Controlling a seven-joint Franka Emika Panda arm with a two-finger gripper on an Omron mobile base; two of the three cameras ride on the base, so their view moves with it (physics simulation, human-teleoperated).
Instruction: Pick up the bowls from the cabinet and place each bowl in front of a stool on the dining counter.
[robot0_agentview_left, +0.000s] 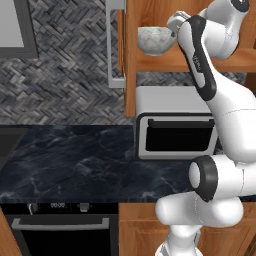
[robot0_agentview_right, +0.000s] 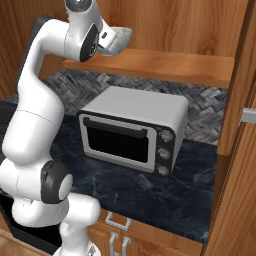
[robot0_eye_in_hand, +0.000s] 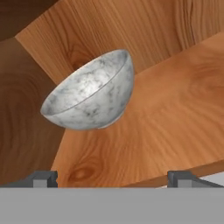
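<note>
Bowl pickup: line up before you close

Jaws (robot0_eye_in_hand: 111, 179) stand spread wide and hold nothing. The marbled bowl (robot0_eye_in_hand: 89, 94) sits on the cabinet shelf (robot0_eye_in_hand: 175, 118), ahead of the jaws and a little off to one side of their centre line, not yet between them. You should shift sideways until the bowl's wall lies between the two tips, advance along the shelf, then close on the rim rather than the round belly, which I judge likely to slip. Count: one bowl here, one shelf, one toaster oven (robot0_agentview_right: 132, 130) on the tabletop (robot0_agentview_left: 75, 160) below.
</note>
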